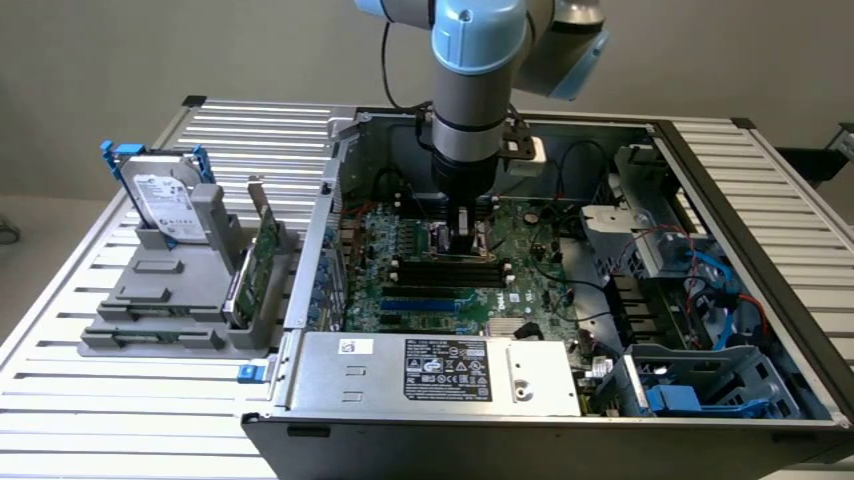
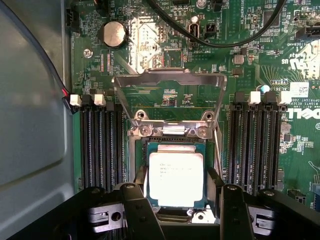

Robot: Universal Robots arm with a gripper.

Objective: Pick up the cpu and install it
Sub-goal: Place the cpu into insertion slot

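The cpu [image 2: 176,180], a small square chip with a silver-grey top and green rim, sits between my fingertips [image 2: 141,181], whose dark tips touch two opposite sides of it. My gripper [image 2: 177,200] is shut on it, right over the open socket [image 2: 172,137] on the green motherboard [image 2: 150,45]. The socket's metal load frame [image 2: 170,77] is swung up beyond the chip. Whether the chip rests in the socket or hangs just above it, I cannot tell. In the exterior view my gripper [image 1: 465,240] reaches low into the open computer case [image 1: 441,425], down at the board.
Black memory slots [image 2: 102,145] flank the socket on both sides. A black cable [image 2: 220,42] and a coin battery [image 2: 113,34] lie beyond it. Outside the case, at the exterior view's left, a grey fixture [image 1: 167,300] holds a hard drive [image 1: 167,205] and a card.
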